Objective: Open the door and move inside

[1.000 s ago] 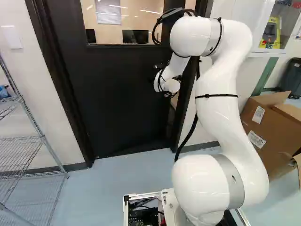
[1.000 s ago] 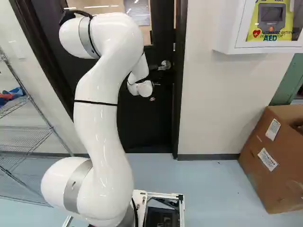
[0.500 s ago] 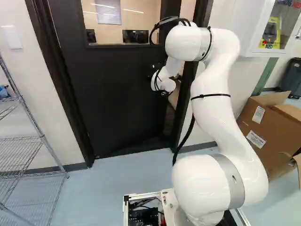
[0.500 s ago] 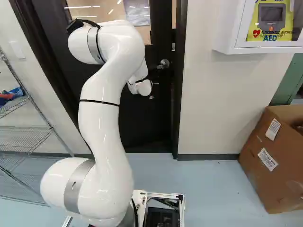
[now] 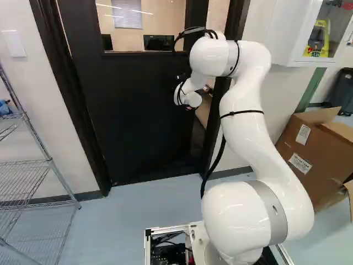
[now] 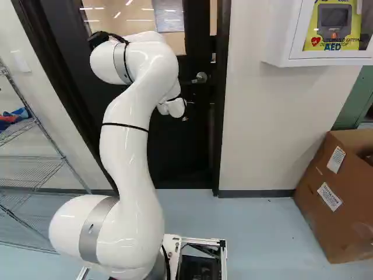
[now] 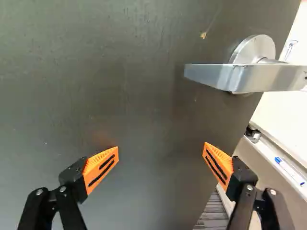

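Here's the big one: the dark door [image 5: 132, 121], filling the stretch from nine to twelve o'clock in the left base view, standing ajar, a gap down its handle side and a window [image 5: 144, 30] toward eleven.

And the white arm [image 5: 245, 135] rises from five o'clock, bends over near one and reaches to the door. Out at eight o'clock, the wire shelf [image 5: 49, 161]; across at four, the cardboard box [image 5: 303, 146], flaps up. High at two, a white wall cabinet [image 5: 284, 38] with a yellow unit [image 5: 317, 40] inside.

Now the gripper [image 5: 181, 79], just off twelve o'clock in the left base view, and in the wrist view its fingers are spread wide, orange pads [image 7: 101, 167] well apart, the door's face beyond them. Touching it? Cannot tell.

Then the silver door handle [image 7: 244, 76]: taking straight ahead of the gripper as twelve, it sits at half past one, outside the fingers' span, close to the door's edge. Smallest, a marker [image 7: 290, 171] lies on a ledge [image 7: 283, 155] past that edge, at three.
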You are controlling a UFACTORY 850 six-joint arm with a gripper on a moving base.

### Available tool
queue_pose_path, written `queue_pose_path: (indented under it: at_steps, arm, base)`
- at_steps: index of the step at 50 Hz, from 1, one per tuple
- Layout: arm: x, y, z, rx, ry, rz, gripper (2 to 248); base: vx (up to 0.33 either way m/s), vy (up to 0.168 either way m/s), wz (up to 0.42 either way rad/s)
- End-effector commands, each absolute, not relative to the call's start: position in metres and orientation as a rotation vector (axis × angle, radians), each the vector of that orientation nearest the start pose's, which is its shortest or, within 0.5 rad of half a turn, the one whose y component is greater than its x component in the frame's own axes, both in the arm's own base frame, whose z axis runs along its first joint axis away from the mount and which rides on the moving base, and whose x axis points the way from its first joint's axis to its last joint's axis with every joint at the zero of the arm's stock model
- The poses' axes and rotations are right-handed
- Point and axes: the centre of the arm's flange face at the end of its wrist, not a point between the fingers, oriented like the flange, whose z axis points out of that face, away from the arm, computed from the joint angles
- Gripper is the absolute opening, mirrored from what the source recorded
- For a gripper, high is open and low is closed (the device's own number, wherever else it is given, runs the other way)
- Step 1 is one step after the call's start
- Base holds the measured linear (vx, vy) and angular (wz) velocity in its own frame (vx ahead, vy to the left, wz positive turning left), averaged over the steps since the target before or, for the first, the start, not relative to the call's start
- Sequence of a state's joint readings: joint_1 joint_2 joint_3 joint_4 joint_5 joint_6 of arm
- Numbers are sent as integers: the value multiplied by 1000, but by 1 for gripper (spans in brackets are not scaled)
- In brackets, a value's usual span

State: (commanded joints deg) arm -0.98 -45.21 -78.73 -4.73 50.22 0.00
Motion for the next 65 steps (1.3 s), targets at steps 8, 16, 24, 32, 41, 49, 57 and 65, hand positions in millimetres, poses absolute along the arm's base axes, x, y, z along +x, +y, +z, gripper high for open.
queue_pose_path:
  at_steps: [8, 16, 24, 32, 41, 49, 57, 65]
  arm:
    - [733, 0, 355, -2328, -91, -2100, 247]
    - [739, 7, 354, -2317, -75, -2105, 247]
    - [745, 15, 352, -2306, -60, -2110, 247]
    - [751, 22, 350, -2294, -46, -2115, 247]
    - [760, 30, 348, -2280, -29, -2122, 247]
    - [767, 37, 346, -2266, -14, -2130, 247]
    - [775, 44, 343, -2252, 3, -2138, 247]
    - [783, 51, 341, -2237, 19, -2145, 247]
  base:
    - [0, 0, 0]
    - [0, 0, 0]
    - [0, 0, 0]
    - [0, 0, 0]
    - [0, 0, 0]
    - [0, 0, 0]
    - [0, 0, 0]
    - [0, 0, 0]
